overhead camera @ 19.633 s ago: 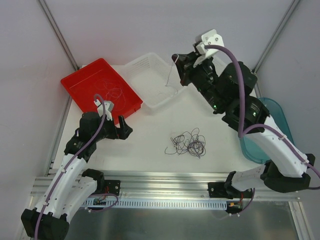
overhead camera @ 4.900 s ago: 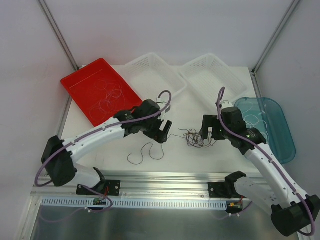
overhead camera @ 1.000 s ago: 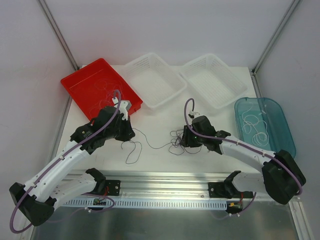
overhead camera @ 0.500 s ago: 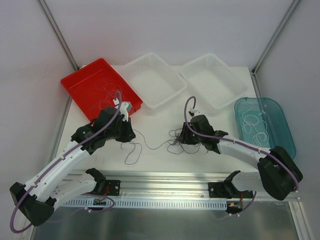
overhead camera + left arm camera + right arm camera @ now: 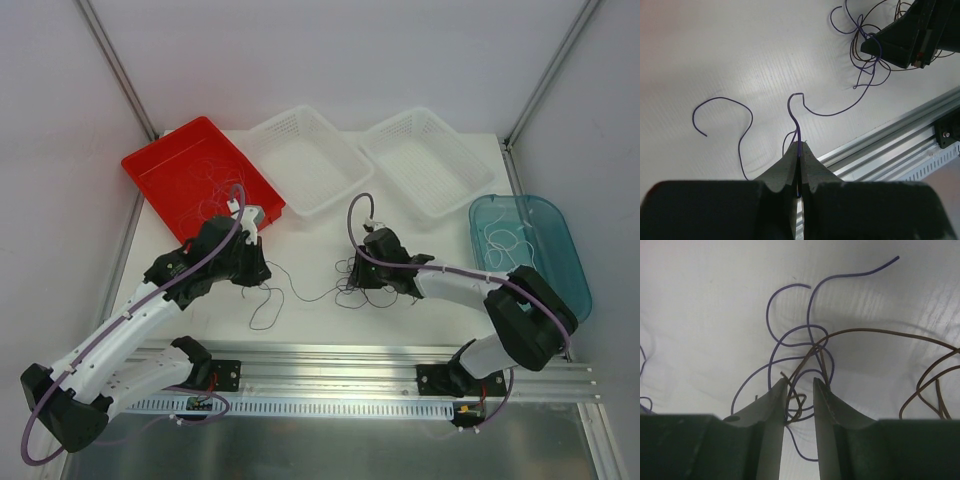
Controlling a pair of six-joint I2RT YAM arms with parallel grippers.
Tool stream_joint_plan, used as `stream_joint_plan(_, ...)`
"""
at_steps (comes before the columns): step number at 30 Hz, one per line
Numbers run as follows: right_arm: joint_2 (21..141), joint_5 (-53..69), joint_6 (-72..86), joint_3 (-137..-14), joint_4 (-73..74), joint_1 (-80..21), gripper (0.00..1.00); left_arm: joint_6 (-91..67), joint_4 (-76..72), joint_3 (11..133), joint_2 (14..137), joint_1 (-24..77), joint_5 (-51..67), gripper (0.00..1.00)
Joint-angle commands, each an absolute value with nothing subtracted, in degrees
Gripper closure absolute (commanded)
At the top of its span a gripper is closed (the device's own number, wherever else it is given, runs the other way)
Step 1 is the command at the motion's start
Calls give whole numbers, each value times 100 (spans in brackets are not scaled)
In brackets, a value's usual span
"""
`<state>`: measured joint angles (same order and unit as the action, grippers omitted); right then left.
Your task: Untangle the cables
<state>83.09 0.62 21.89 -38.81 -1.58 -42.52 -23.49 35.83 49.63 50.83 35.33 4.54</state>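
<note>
A tangle of thin purple and brown cables (image 5: 372,290) lies on the white table in front of the baskets. My left gripper (image 5: 262,268) is shut on one purple cable (image 5: 810,107), which runs from its tips (image 5: 799,145) across the table to the tangle (image 5: 865,50). My right gripper (image 5: 356,276) is low over the tangle's left side. Its jaws (image 5: 800,382) stand narrowly open, astride purple loops (image 5: 790,335) and a brown cable (image 5: 875,332) knotted between the fingers.
At the back left, a red tray (image 5: 160,165) holds loose cables. Two white baskets (image 5: 300,130) (image 5: 420,125) stand behind the tangle. A teal tray (image 5: 575,270) at the right holds white cables. An aluminium rail (image 5: 330,355) runs along the near edge.
My right gripper has come down onto the tangle's left side and its jaws have narrowed around the cables. The left gripper has moved and shut on the purple cable.
</note>
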Motion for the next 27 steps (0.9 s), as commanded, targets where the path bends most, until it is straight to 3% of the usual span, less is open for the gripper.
stream_joint_plan(1, 8586, -184, 2285, -4078, -395, -4289, 71, -2435, 3472, 4922, 5027, 3586, 554, 100)
stream_joint_plan(4, 8701, -324, 2233, -4078, -334, -4280, 87, -2400, 3472, 4896, 5001, 3577, 475, 100)
stream_joint_plan(10, 8184, -1141, 1688, -4192, 666, -4219, 99, -2312, 3866, 5009, 4825, 3568, -552, 100)
stream_joint_plan(17, 6971, -1310, 1231, -3912, 1765, -3157, 99, -1969, 4974, 6036, 4816, 3296, -2248, 100)
stream_joint_plan(27, 5582, 472, 844, -4034, 2566, -803, 99, -1565, 5510, 6671, 4694, 2549, -2909, 100)
